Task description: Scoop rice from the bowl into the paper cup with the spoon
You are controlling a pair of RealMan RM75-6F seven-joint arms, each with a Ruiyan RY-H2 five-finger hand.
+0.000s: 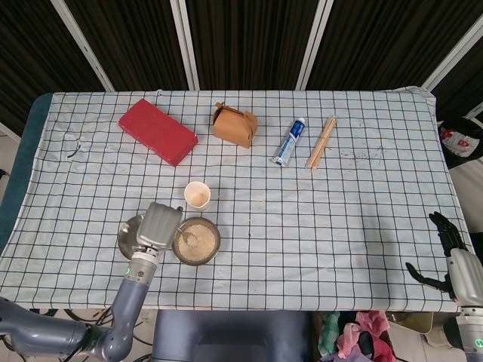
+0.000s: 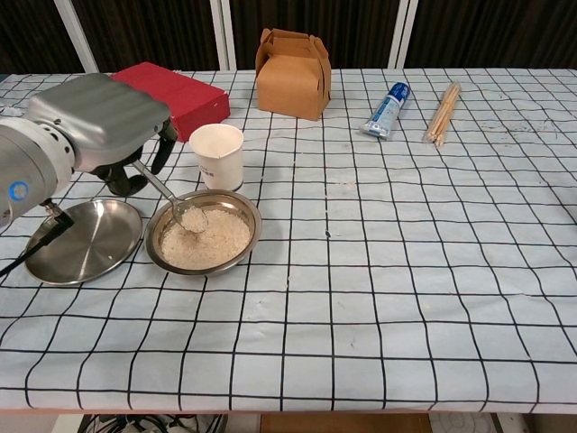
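Note:
A steel bowl point(image 2: 243, 209) point(image 1: 214, 240) of rice sits near the table's front left. My left hand point(image 2: 95, 122) point(image 1: 157, 225) holds a metal spoon point(image 2: 171, 200) by its handle, just left of the bowl. The spoon's head point(image 2: 193, 218) point(image 1: 189, 240) is over the rice with a heap of grains on it. Just behind the bowl stands the white paper cup point(image 2: 216, 154) point(image 1: 198, 195), upright and open. My right hand point(image 1: 445, 253) hangs off the table's right edge, fingers apart, holding nothing.
A steel lid point(image 2: 81, 242) lies left of the bowl, under my left hand. Along the back are a red box point(image 2: 171, 88), a brown carton point(image 2: 292, 61), a toothpaste tube point(image 2: 389, 109) and wooden chopsticks point(image 2: 443, 112).

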